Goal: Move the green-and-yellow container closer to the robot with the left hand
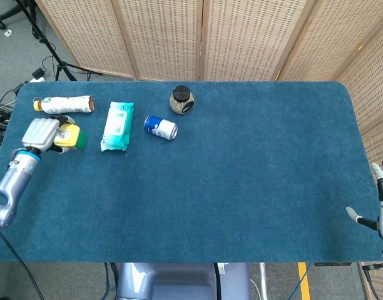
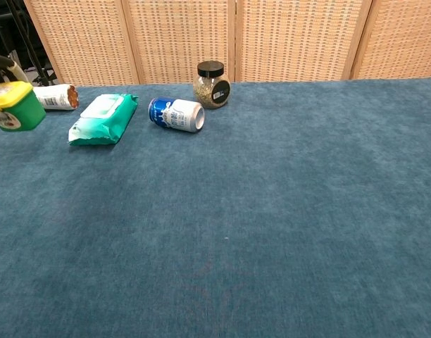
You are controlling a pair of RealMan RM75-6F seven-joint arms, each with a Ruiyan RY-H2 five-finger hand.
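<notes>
Left hand (image 1: pixel 41 132) gripped the small green container with yellow lid (image 1: pixel 69 135), tilted and raised off the blue felt table (image 1: pixel 241 175).

The white bottle with yellow cap (image 1: pixel 63 104) lay just beyond the hand; the teal wipes packet (image 1: pixel 117 125) lay to its right. The right hand (image 1: pixel 378 212), well apart at the table's opposite edge, held nothing, fingers spread.

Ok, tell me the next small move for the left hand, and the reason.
Probably draw the left hand toward the table's near edge, then lower it. It grips the green-and-yellow container, which the chest view shows tilted and lifted off the blue table, at the far left beside the white bottle. The near-left table looks bare.
</notes>
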